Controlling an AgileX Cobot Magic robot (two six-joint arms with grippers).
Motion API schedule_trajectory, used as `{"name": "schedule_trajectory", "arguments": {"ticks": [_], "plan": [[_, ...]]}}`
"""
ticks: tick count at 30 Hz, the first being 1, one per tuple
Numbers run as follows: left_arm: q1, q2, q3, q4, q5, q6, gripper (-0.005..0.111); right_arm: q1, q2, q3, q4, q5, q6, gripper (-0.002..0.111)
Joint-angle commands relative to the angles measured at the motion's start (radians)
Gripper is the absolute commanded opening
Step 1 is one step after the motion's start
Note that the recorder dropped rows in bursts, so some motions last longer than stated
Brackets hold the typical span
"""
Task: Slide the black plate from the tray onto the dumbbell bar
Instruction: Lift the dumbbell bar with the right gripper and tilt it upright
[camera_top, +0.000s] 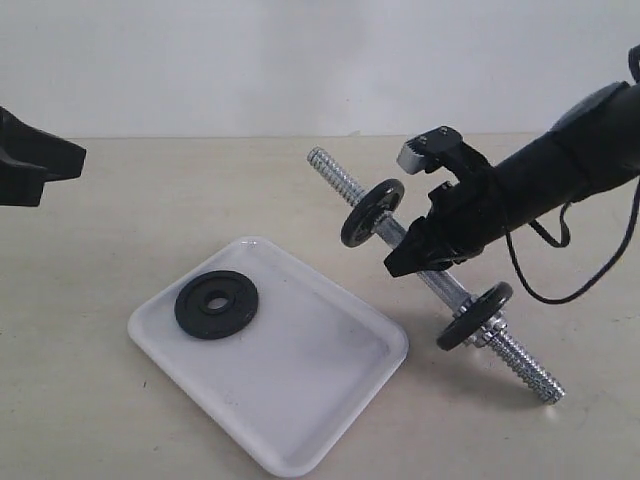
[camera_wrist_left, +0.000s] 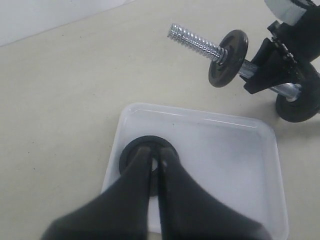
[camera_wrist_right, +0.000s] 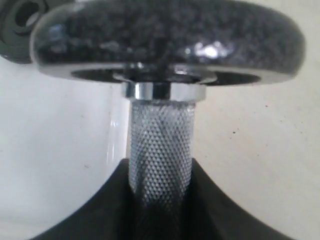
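The black plate lies flat on the white tray, near its far left corner. My left gripper is shut and empty, held high off to the left of the tray. In the exterior view only a black part of the left arm shows at the left edge. My right gripper is shut on the knurled middle of the dumbbell bar, between two black discs. The right wrist view shows the bar between my fingers, under one disc.
The bar's free threaded end points toward the back left, past the tray's far edge. Its other threaded end lies to the front right. A black cable hangs from the right arm. Beige tabletop surrounds the tray.
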Motion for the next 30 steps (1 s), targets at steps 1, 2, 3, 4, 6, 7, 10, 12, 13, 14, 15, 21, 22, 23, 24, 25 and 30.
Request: {"name": "schedule_trajectory", "arguments": {"ticks": [1,2,3,4,6,7,10,12,13,14,15,21,22,23,24,25,30], "plan": [[-0.005,0.001,-0.006,0.001,-0.045,0.005,0.004,-0.087,-0.108,0.068,0.291,0.067,-0.205,0.000],[-0.005,0.002,-0.006,0.001,-0.055,0.005,0.004,-0.101,-0.121,0.079,0.310,0.073,-0.224,0.000],[-0.005,0.007,-0.006,0.001,-0.067,0.005,0.004,-0.110,-0.132,0.085,0.321,0.078,-0.237,0.000],[-0.005,0.017,-0.006,0.001,-0.072,0.005,0.004,-0.116,-0.145,0.090,0.331,0.089,-0.256,0.000],[-0.005,0.043,-0.006,0.001,-0.071,0.026,0.004,-0.118,-0.166,0.094,0.358,0.125,-0.299,0.000],[-0.005,0.057,-0.006,0.001,-0.066,0.031,0.004,-0.118,-0.174,0.094,0.377,0.145,-0.323,0.000],[-0.005,0.109,-0.006,-0.003,-0.061,0.035,0.004,-0.118,-0.188,0.094,0.404,0.166,-0.350,0.000],[-0.005,0.140,-0.006,-0.011,-0.059,0.035,0.004,-0.118,-0.198,0.101,0.402,0.166,-0.353,0.000],[-0.005,0.151,-0.006,-0.016,-0.059,0.035,0.004,-0.118,-0.206,0.111,0.412,0.166,-0.369,0.000],[-0.005,0.159,-0.006,-0.021,-0.056,0.044,0.004,-0.118,-0.210,0.124,0.423,0.166,-0.386,0.000],[-0.005,0.163,-0.006,-0.030,-0.057,0.054,0.004,-0.118,-0.215,0.137,0.439,0.166,-0.402,0.000],[-0.005,0.170,-0.006,-0.066,-0.064,0.102,0.004,-0.118,-0.255,0.247,0.528,0.166,-0.508,0.000],[-0.005,0.172,-0.006,-0.066,-0.064,0.102,0.004,-0.118,-0.259,0.260,0.531,0.165,-0.510,0.000],[-0.005,0.175,-0.006,-0.066,-0.069,0.102,0.004,-0.118,-0.263,0.272,0.531,0.165,-0.510,0.000],[-0.005,0.184,-0.006,-0.069,-0.072,0.102,0.004,-0.118,-0.265,0.283,0.531,0.167,-0.517,0.000],[-0.005,0.194,-0.006,-0.069,-0.072,0.102,0.004,-0.118,-0.270,0.297,0.533,0.169,-0.526,0.000],[-0.010,0.269,-0.006,-0.073,-0.072,0.118,0.004,-0.118,-0.314,0.330,0.576,0.180,-0.566,0.000]]}}
